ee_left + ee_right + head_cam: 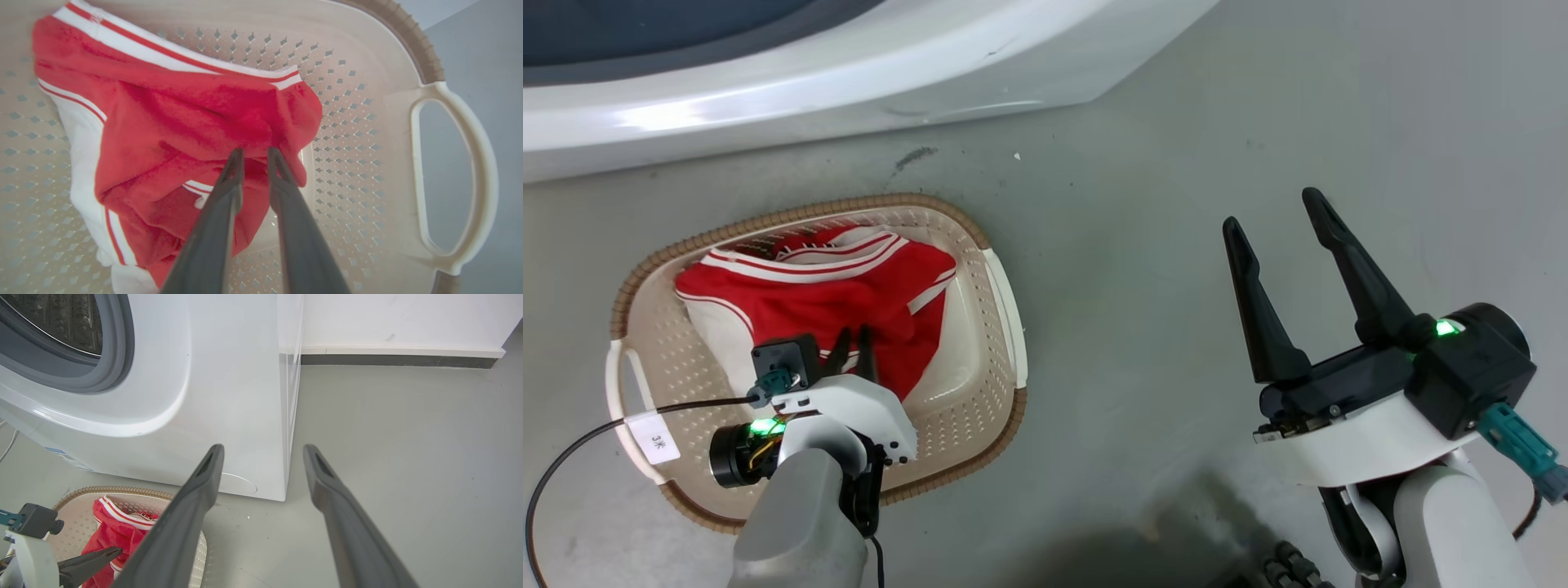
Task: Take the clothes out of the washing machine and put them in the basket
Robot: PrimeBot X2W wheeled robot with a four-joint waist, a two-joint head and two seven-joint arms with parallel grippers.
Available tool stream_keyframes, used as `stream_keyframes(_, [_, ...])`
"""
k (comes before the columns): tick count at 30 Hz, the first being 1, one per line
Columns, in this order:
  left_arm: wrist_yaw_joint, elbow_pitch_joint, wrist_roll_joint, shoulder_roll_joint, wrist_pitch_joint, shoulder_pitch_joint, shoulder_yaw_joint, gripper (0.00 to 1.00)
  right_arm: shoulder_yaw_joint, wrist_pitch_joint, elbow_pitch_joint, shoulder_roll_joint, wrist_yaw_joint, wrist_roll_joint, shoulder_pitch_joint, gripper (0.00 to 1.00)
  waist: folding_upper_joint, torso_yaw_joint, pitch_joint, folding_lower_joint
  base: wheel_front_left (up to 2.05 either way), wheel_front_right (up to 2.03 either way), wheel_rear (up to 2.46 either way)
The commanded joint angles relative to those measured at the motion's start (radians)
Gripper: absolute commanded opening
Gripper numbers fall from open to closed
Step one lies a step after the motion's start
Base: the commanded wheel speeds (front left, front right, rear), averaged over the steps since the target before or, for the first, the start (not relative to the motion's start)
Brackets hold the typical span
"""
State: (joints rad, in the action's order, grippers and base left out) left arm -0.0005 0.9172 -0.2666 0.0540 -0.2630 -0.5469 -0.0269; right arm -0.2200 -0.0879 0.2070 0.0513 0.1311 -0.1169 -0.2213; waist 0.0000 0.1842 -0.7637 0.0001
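Red garment (849,286) lies in the basket (1005,318), right under the left gripper (853,331) — fingers nearly together, grip unclear; right gripper (1272,208) spread, well aside.

1 washer (768,90) behind 1 basket (980,237) with 2 handles (1005,310); 1 garment (849,286) in it. 2 grippers — left gripper (854,343) over the basket, right gripper (1271,208) well apart from it.

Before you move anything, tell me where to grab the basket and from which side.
Probably the cream side handle of the basket nearest the right gripper, approached from that side. Its open loop would take one finger, and that gripper is open; the opposite handle has a cable across it.
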Motion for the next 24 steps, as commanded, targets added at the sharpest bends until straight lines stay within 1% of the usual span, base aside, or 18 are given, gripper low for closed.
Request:
stream_keyframes(1, [-0.005, -0.004, 0.008, 0.0, -0.002, 0.008, 0.005, 1.0, 0.001, -0.007, -0.012, -0.002, -0.001, 0.008, -0.011, 1.0, 0.0, -0.011, 0.033, -0.0001, 0.0, 0.0, 0.0])
stream_keyframes(2, [-0.005, -0.004, 0.008, 0.0, -0.002, 0.008, 0.005, 1.0, 0.001, -0.007, -0.012, -0.002, -0.001, 0.008, -0.011, 1.0, 0.0, -0.011, 0.033, -0.0001, 0.0, 0.0, 0.0])
stream_keyframes(5, [-0.016, -0.029, 0.017, -0.002, -0.002, 0.035, 0.011, 1.0, 0.006, -0.008, -0.029, -0.002, -0.001, 0.016, -0.001, 1.0, 0.0, -0.03, 0.098, -0.0001, 0.0, 0.0, 0.0])
stream_keyframes(8, [-0.028, -0.062, 0.005, -0.004, -0.002, 0.069, 0.015, 1.0, 0.018, 0.0, -0.041, -0.002, -0.001, 0.019, 0.018, 1.0, 0.0, -0.053, 0.177, -0.0001, 0.0, 0.0, 0.0])
stream_keyframes(11, [-0.037, -0.09, -0.03, -0.005, -0.002, 0.111, -0.009, 1.0, 0.038, 0.013, -0.053, -0.002, -0.001, 0.024, 0.046, 1.0, 0.0, -0.078, 0.269, -0.0001, 0.0, 0.0, 0.0])
stream_keyframes(16, [-0.014, -0.143, -0.063, -0.005, -0.002, 0.18, -0.049, 1.0, 0.067, 0.044, -0.067, -0.002, -0.001, 0.037, 0.095, 1.0, 0.0, -0.113, 0.396, -0.0001, 0.0, 0.0, 0.0])
stream_keyframes(21, [0.001, -0.213, -0.063, -0.005, -0.002, 0.234, -0.066, 1.0, 0.092, 0.062, -0.069, -0.002, -0.001, 0.042, 0.142, 1.0, 0.0, -0.145, 0.493, -0.0001, 0.0, 0.0, 0.0])
stream_keyframes(24, [0.007, -0.269, -0.042, -0.005, -0.002, 0.257, -0.069, 1.0, 0.107, 0.074, -0.066, -0.002, -0.001, 0.048, 0.168, 1.0, 0.0, -0.168, 0.542, -0.0001, 0.0, 0.0, 0.0])
